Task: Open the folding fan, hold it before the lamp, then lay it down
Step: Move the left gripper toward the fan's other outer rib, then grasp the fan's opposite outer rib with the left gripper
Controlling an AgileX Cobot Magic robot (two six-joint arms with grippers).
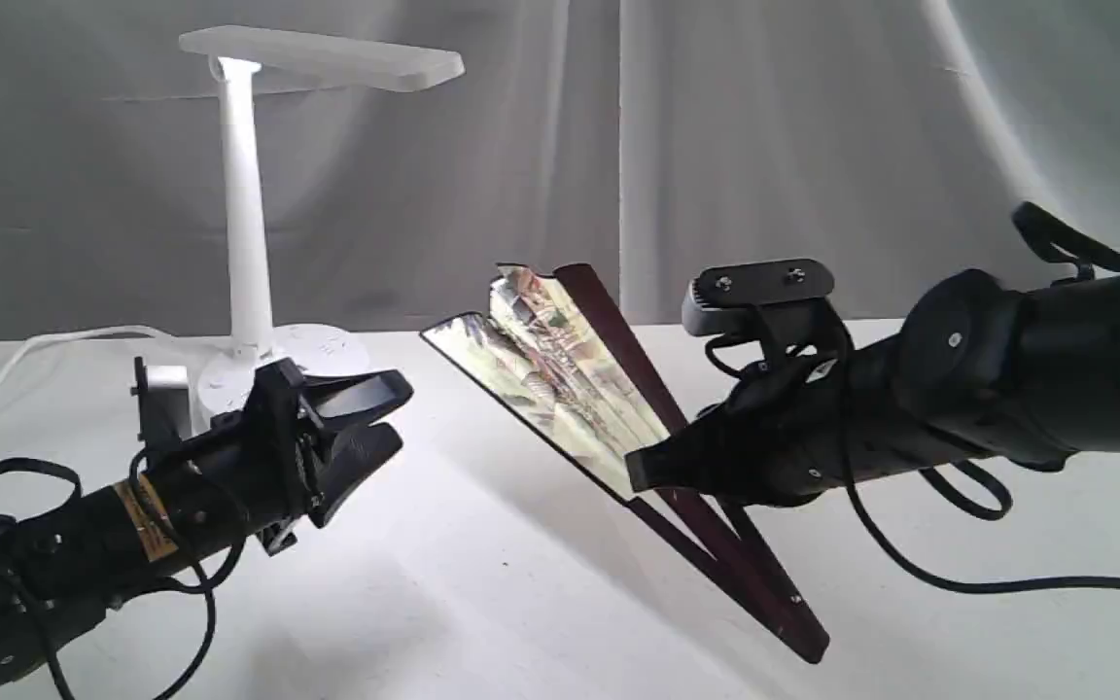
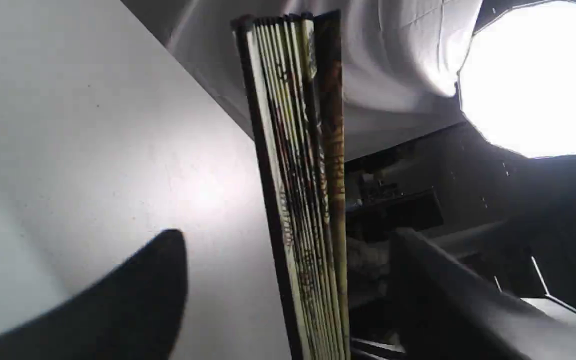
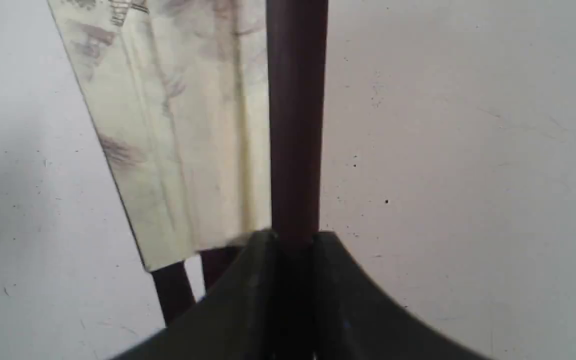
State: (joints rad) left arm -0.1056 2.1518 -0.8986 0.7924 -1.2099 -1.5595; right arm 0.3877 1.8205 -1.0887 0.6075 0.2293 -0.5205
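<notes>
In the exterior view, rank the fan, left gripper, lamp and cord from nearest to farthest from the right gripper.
1. folding fan, clamped in the right gripper.
2. left gripper, across on the left.
3. lamp, behind that.
4. cord, far left.

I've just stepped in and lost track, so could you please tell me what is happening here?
The right gripper is shut on one maroon guard of the folding fan, holding it tilted over the table and only partly spread. The left gripper hangs open beside it, touching nothing. The desk lamp stands behind the left gripper.
</notes>
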